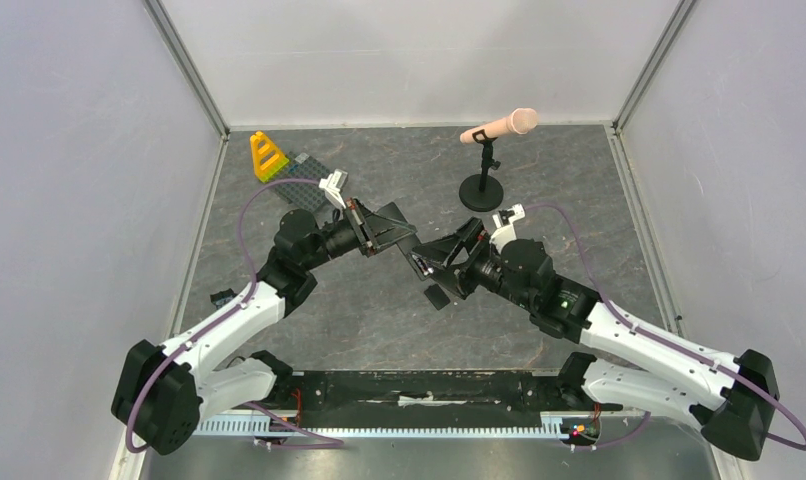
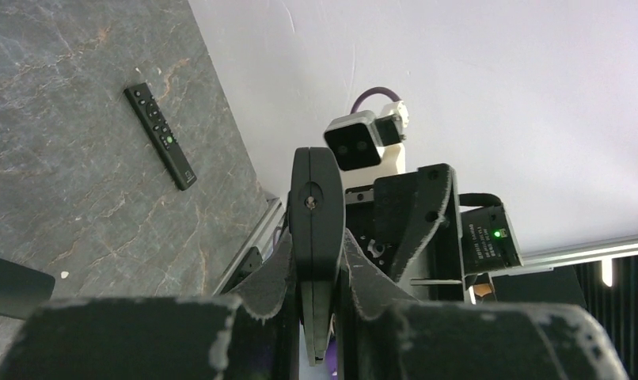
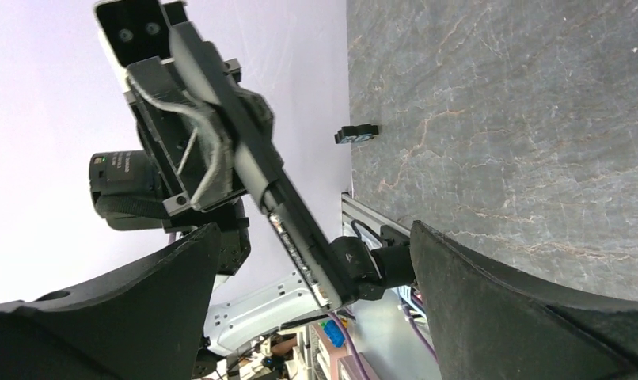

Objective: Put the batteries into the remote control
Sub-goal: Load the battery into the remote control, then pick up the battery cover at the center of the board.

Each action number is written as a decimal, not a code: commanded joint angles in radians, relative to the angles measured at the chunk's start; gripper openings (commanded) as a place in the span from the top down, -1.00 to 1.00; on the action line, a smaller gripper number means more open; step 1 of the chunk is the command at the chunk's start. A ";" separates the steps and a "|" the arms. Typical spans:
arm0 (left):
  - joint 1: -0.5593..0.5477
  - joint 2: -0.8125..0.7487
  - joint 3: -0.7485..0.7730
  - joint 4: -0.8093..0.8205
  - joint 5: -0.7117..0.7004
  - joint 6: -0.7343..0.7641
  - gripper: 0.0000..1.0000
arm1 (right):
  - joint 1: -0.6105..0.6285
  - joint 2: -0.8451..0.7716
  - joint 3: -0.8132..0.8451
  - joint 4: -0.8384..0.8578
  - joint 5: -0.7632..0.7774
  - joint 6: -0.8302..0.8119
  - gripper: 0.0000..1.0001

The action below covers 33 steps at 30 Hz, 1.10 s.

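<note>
Near rail (image 1: 419, 403), arm bases at both ends. Beyond it, a strip of bare table (image 1: 369, 325) runs edge to edge.

Small flat black piece (image 1: 437, 297) lies on the slate, near-left of the microphone stand (image 1: 482, 190). A small black bit (image 1: 222, 298) sits at the left table edge, far left of the stand.

Mid-table, near-left of the stand and off the surface: the left gripper (image 1: 384, 238) is clamped tight on the remote control (image 3: 276, 186), held edge-on and slanting down toward the right arm. The right gripper (image 3: 314, 237) has its fingers spread wide to either side of the remote's free end, with a gap on both sides, and holds nothing. Whether any cells sit in the remote I cannot tell.

A buttoned remote (image 2: 161, 136) lies flat close to a table edge.

Right of the stand, bare slate to the right edge. Far left of it, a yellow block (image 1: 268, 157) on a grey baseplate (image 1: 304, 180), by the far-left corner.
</note>
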 commanded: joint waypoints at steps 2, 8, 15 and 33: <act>-0.001 -0.037 0.037 -0.037 -0.024 0.036 0.96 | -0.008 -0.048 0.026 0.052 0.009 -0.094 -0.84; 0.023 -0.118 0.045 -0.264 -0.094 0.137 0.96 | -0.039 -0.104 0.037 -0.049 0.009 -0.311 -0.88; 0.087 -0.273 0.054 -0.618 -0.222 0.257 0.96 | -0.053 -0.023 0.164 -0.400 0.054 -0.809 -0.87; 0.108 -0.377 0.066 -0.891 -0.374 0.307 0.96 | 0.044 0.415 0.123 -0.438 0.143 -1.165 -0.74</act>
